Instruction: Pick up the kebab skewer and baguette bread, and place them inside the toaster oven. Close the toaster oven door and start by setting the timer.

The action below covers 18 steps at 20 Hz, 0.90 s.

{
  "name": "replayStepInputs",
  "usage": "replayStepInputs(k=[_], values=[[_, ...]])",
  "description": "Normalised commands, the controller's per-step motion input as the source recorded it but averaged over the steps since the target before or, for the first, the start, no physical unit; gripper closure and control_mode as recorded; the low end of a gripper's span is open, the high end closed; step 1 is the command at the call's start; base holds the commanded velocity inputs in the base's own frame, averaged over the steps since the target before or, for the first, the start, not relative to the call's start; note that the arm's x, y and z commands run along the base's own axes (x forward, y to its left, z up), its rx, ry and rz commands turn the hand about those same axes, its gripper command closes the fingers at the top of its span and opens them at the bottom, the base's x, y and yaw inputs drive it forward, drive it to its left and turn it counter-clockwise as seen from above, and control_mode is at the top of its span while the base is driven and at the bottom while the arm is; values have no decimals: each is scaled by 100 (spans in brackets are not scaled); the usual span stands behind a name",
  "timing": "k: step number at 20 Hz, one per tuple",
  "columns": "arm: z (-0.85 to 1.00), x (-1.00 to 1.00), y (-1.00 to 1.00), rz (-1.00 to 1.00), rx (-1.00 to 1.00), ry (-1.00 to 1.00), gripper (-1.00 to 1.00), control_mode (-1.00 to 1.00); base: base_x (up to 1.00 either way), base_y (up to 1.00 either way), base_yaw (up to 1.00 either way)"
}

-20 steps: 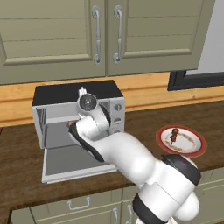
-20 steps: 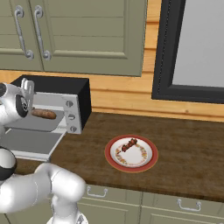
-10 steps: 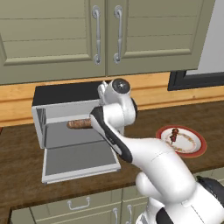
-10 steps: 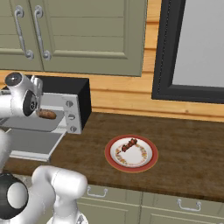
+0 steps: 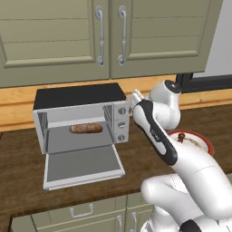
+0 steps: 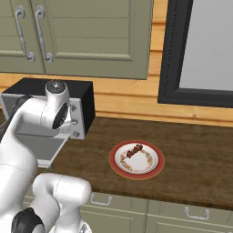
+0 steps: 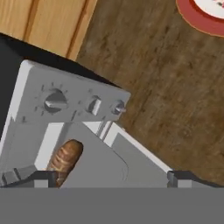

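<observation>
I find no brand, label or readable writing on anything; the toaster oven [image 5: 81,122] has faint tick marks around its knobs [image 7: 56,101] in my hand view, too small to read as characters.

My jaws [image 7: 111,177] stand wide apart and hold nothing; the two tips rise at the bottom of the hand view, one at each side, above the oven's front.

The baguette bread [image 5: 85,128] lies inside the oven cavity on its floor, lengthwise across the opening. The toaster oven door [image 5: 84,165] hangs fully down, flat out over the wooden surface [image 5: 18,181].

The kebab skewer [image 6: 134,150] lies on a red-rimmed plate [image 6: 119,169], well apart from the oven to its right.

The left base view gives the whole open cavity with the loaf and the lowered door. The right base view has my arm in front of the oven front but shows the plate and skewer plainly, beside a dark-framed window [image 6: 200,50]. My hand view looks down on the knob panel, one end of the loaf and a slice of the plate's rim.
</observation>
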Motion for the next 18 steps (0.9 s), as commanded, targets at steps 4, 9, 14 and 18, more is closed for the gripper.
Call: replayStepInputs(k=[4,9,14,18], values=[[-48,-19,-88,41,-24,18,-100,-100,0,0,0],[-79,-4,-49,40,-39,30,-100,-100,0,0,0],[-84,0,-35,35,-42,31,-100,-100,0,0,0],[-26,0,-93,24,-4,0,-100,-100,0,0,0]])
